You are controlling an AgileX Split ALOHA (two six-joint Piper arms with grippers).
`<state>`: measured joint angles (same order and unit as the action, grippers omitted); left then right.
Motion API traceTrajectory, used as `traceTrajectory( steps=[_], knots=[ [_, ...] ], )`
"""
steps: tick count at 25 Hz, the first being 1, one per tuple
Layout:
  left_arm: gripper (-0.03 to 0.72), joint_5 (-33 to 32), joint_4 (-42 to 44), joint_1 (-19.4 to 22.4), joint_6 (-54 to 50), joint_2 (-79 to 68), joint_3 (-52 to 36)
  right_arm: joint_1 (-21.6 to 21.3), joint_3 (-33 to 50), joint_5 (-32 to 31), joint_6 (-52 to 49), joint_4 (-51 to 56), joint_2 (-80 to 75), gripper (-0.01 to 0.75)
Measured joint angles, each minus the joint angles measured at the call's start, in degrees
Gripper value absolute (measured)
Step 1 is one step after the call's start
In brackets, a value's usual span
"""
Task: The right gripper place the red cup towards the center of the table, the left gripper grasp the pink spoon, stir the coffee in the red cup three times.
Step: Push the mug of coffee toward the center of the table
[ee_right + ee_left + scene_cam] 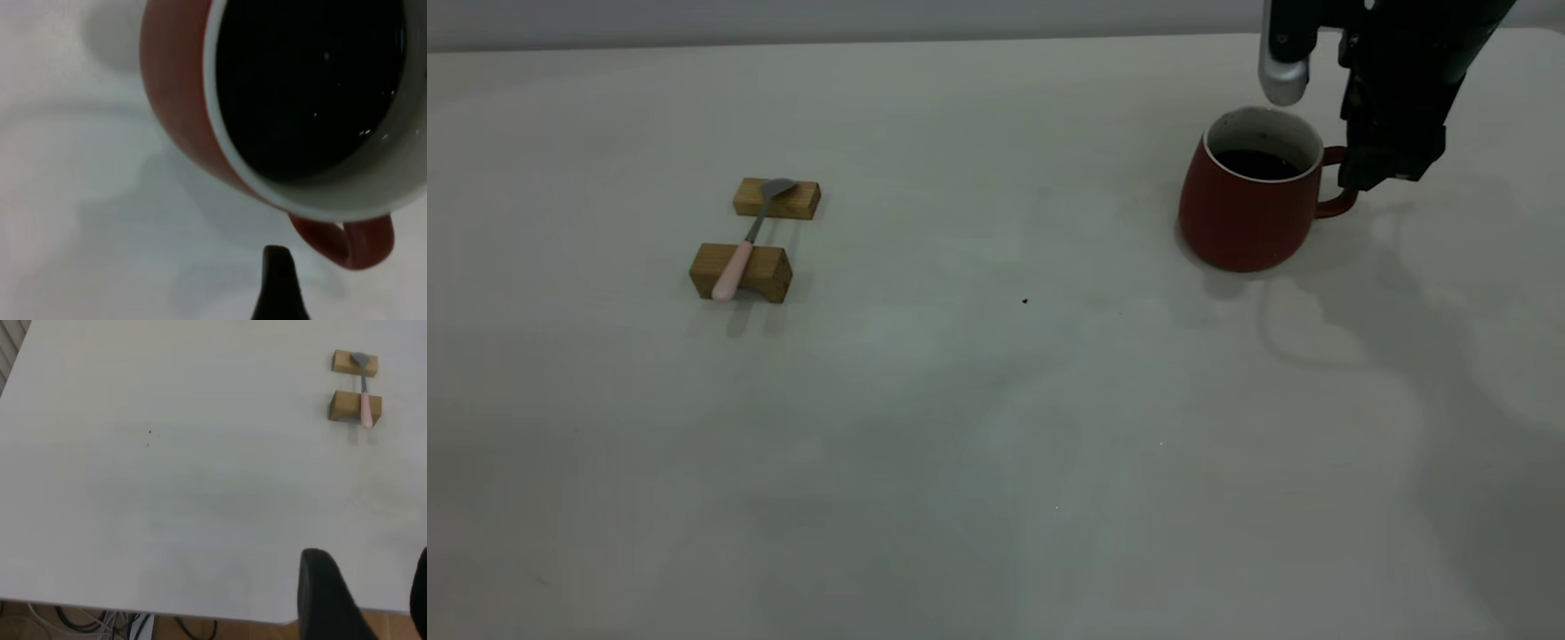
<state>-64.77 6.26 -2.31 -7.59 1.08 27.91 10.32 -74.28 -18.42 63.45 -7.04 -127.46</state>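
The red cup (1249, 209) stands at the far right of the table (996, 427), its loop handle (1336, 182) turned to the right, and it holds dark coffee (1256, 164). My right gripper (1385, 164) hangs at that handle, open; one black finger (277, 283) shows beside the handle (353, 243), apart from it. The pink spoon (743, 243) lies across two wooden blocks at the left, its bowl on the far block. My left gripper (370, 587) is open over the table's near edge, far from the spoon (364, 393), with nothing between its fingers.
Two small wooden blocks (740, 271) (777, 198) carry the spoon. A tiny dark speck (1024, 301) marks the table's middle. The table's edge (200, 608) runs below the left gripper, with cables on the floor beyond it.
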Motion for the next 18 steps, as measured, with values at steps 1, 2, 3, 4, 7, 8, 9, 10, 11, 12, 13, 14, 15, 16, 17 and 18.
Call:
traceTrajectory(
  steps=[1, 2, 3, 4, 7, 8, 9, 10, 11, 12, 13, 14, 15, 16, 17, 18],
  knots=[
    [0.388, 0.0, 0.0, 0.0, 0.0, 0.0, 0.0, 0.0, 0.0, 0.28, 0.07, 0.16, -0.22, 0.587],
    [0.388, 0.0, 0.0, 0.0, 0.0, 0.0, 0.0, 0.0, -0.01, 0.49, 0.15, 0.32, -0.42, 0.587],
    [0.388, 0.0, 0.0, 0.0, 0.0, 0.0, 0.0, 0.0, -0.01, 0.54, 0.19, 0.37, -0.57, 0.587],
    [0.388, 0.0, 0.0, 0.0, 0.0, 0.0, 0.0, 0.14, -0.01, 0.6, 0.26, 0.43, -0.79, 0.587],
    [0.388, 0.0, 0.0, 0.0, 0.0, 0.0, 0.0, 0.68, -0.01, 1.06, 0.54, 0.55, -1.15, 0.587],
    [0.388, 0.0, 0.0, 0.0, 0.0, 0.0, 0.0, 0.91, -0.01, 1.33, 0.69, 0.55, -1.28, 0.587],
    [0.388, 0.0, 0.0, 0.0, 0.0, 0.0, 0.0, 1.16, -0.01, 1.61, 0.74, 0.59, -1.53, 0.587],
    [0.388, 0.0, 0.0, 0.0, 0.0, 0.0, 0.0, 1.39, -0.01, 1.66, 0.82, 0.59, -1.73, 0.587],
    [0.388, 0.0, 0.0, 0.0, 0.0, 0.0, 0.0, 1.55, -0.01, 1.74, 0.94, 0.59, -1.95, 0.587],
    [0.388, 0.0, 0.0, 0.0, 0.0, 0.0, 0.0, 1.66, -0.01, 1.79, 0.98, 0.59, -2.11, 0.587],
    [0.388, 0.0, 0.0, 0.0, 0.0, 0.0, 0.0, 1.77, -0.01, 1.79, 1.1, 0.59, -2.23, 0.587],
    [0.388, 0.0, 0.0, 0.0, 0.0, 0.0, 0.0, 1.88, -0.01, 1.91, 1.11, 0.65, -2.46, 0.587],
    [0.388, 0.0, 0.0, 0.0, 0.0, 0.0, 0.0, 2.15, -0.01, 2.09, 1.11, 0.66, -2.6, 0.587],
    [0.388, 0.0, 0.0, 0.0, 0.0, 0.0, 0.0, 2.31, -0.01, 2.24, 1.11, 0.73, -2.66, 0.589],
    [0.388, 0.0, 0.0, 0.0, 0.0, 0.0, 0.0, 2.56, -0.01, 2.43, 1.17, 0.9, -2.66, 0.589],
    [0.388, 0.0, 0.0, 0.0, 0.0, 0.0, 0.0, 2.84, -0.01, 2.57, 1.17, 0.97, -2.66, 0.589]
  ],
)
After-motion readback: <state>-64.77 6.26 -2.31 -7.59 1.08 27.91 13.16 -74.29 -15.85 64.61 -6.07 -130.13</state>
